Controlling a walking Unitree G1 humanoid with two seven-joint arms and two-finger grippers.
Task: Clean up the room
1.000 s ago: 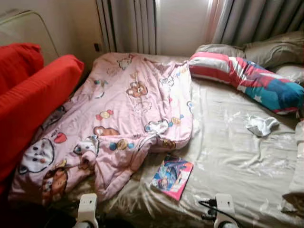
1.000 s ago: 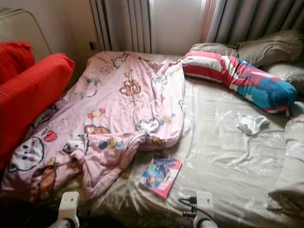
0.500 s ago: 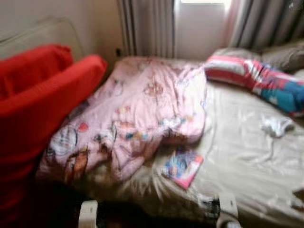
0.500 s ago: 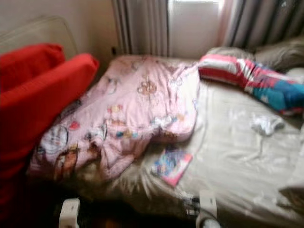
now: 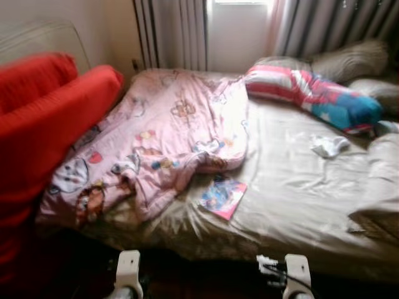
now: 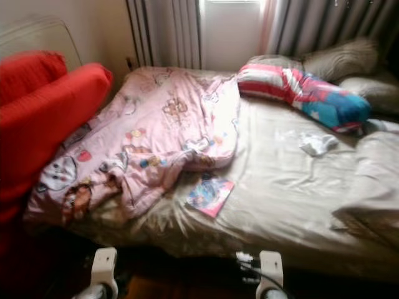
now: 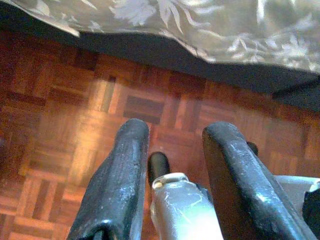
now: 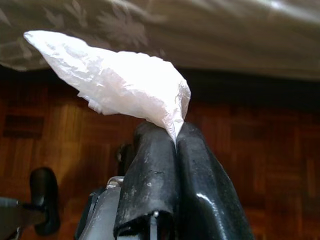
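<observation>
A: What is the robot working with?

B: It is standing at the foot of the bed (image 5: 293, 205), both arms hanging low. The right hand (image 8: 175, 145) is clenched on a crumpled white plastic bag (image 8: 117, 82), pinching one corner while the rest is sticking out over the wooden floor (image 8: 260, 145). The left hand (image 7: 172, 150) is released, fingers apart, holding nothing above the parquet.

A: And what is waiting to be tidied?

B: A pink cartoon quilt (image 5: 168, 134) is lying bunched over the left half of the bed. A magazine (image 5: 222, 197) is lying on the sheet just beside the quilt's edge. A small white cloth (image 5: 328, 146) is sitting further right, near the striped pillow (image 5: 312, 96). A red cushion (image 5: 50, 124) is leaning at the bed's left side.

A: How should it be going about this step?

B: My reading: the bag is rubbish to be thrown away, so keeping the pinch firm matters, as only a corner is being held. I'd have the free left hand reach for the magazine, the nearest item, coming in flat and low so the fingers are sliding under its edge rather than bunching the sheet.
</observation>
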